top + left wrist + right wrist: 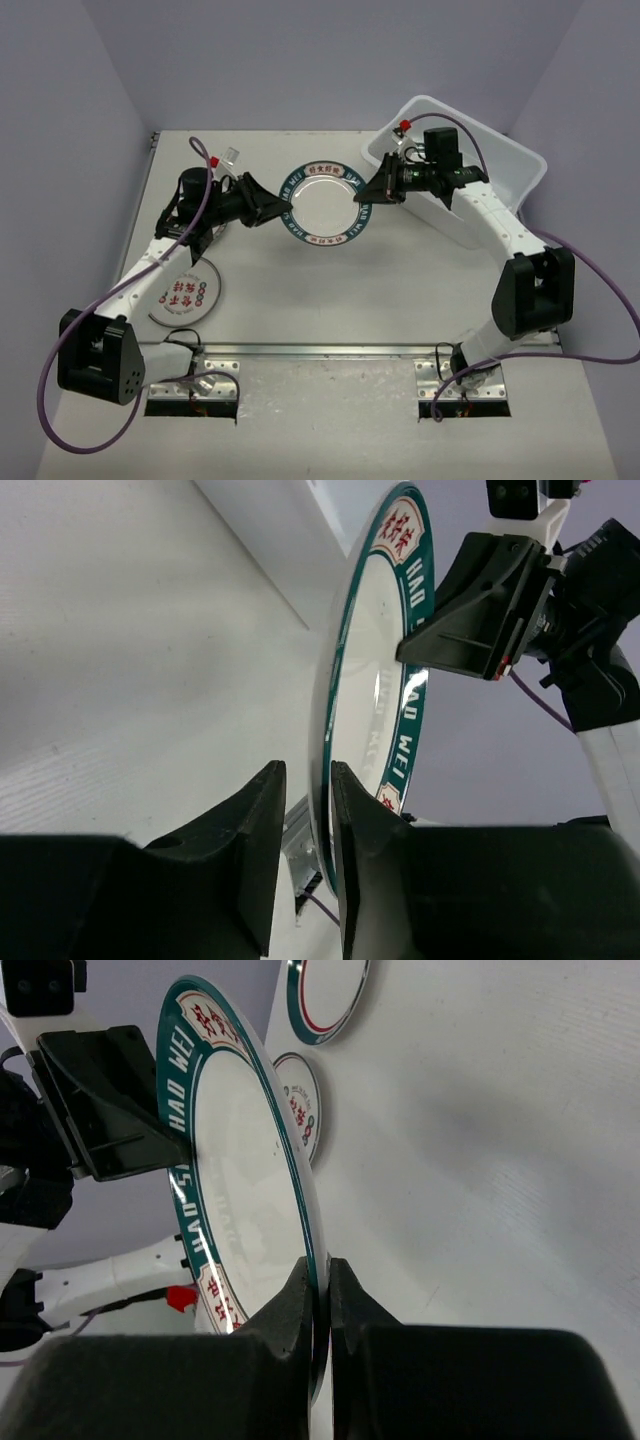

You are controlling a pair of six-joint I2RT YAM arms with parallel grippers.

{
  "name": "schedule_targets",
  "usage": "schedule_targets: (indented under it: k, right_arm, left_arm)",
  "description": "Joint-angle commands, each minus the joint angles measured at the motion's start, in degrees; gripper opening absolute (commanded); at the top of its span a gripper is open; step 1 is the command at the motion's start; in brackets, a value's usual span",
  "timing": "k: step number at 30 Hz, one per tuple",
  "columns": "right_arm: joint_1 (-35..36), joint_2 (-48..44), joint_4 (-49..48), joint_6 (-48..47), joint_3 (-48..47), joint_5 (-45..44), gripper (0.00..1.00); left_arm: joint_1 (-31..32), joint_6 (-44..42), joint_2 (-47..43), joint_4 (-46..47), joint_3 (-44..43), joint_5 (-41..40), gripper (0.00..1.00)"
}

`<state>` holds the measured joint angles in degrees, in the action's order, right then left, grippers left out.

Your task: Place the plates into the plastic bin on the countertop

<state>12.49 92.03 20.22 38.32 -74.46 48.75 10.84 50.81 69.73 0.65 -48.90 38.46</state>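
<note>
A round white plate point(325, 205) with a teal lettered rim hangs above the countertop point(340, 290), held between both arms. My right gripper point(368, 195) is shut on its right rim; in the right wrist view the gripper point(322, 1270) pinches the plate point(240, 1160) edge. My left gripper point(283, 213) is open, its fingers straddling the left rim point(380, 660) with a gap on one side point(308, 780). The plastic bin point(520, 155) stands at the back right, behind the right arm. A second small plate point(183, 293) with red lettering lies at the front left.
The right wrist view shows two plates on the countertop beyond the held one: a teal-rimmed one with a red ring point(325, 1000) and the red-lettered one point(300, 1105). A metal rail point(320, 350) runs along the front edge. Purple walls enclose the sides and back.
</note>
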Motion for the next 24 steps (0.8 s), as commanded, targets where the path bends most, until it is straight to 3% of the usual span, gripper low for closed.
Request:
schedule_targets:
  k: [1,2,5,7,9,14,17,24]
  right_arm:
    - [-2.6,-4.7,-4.5,4.7,0.6,0.8,0.0]
    - [-4.3,-5.1,-3.8,7.2,1.4,-2.8,0.0]
    - [-11.4,-6.9,-2.7,17.8,4.3,-14.9,0.0]
    - [-14.6,-8.9,-0.9,21.7,4.7,-31.8,0.0]
    - [-15.0,-9.3,0.8,24.0,3.2,-44.5,0.0]
    - [-16.4,-3.8,6.5,39.4,-2.5,-64.1,0.0]
    - [-16.4,-0.2,9.8,46.8,-6.6,-68.0,0.0]
    - [-15.2,5.1,4.5,49.5,-8.5,-71.6,0.0]
  left_arm:
    - [0.2,-3.4,-3.7,-13.1,-9.5,-6.5,0.89]
    - [0.2,-5.1,-3.9,-20.0,-12.3,-12.1,0.99]
    - [0.0,-8.7,-4.9,-39.4,-19.7,-33.4,1.0]
    - [0.0,-9.4,-6.9,-43.0,-19.9,-40.5,1.0]
    - [-0.1,-10.9,-10.3,-42.8,-17.0,-40.3,1.0]
    - [-0.1,-13.4,-14.5,-43.7,-11.1,-32.8,1.0]
    - [-0.1,-13.9,-15.8,-44.9,-9.7,-30.2,1.0]
    - [-0.1,-15.0,-22.0,-48.7,-7.3,-27.6,1.0]
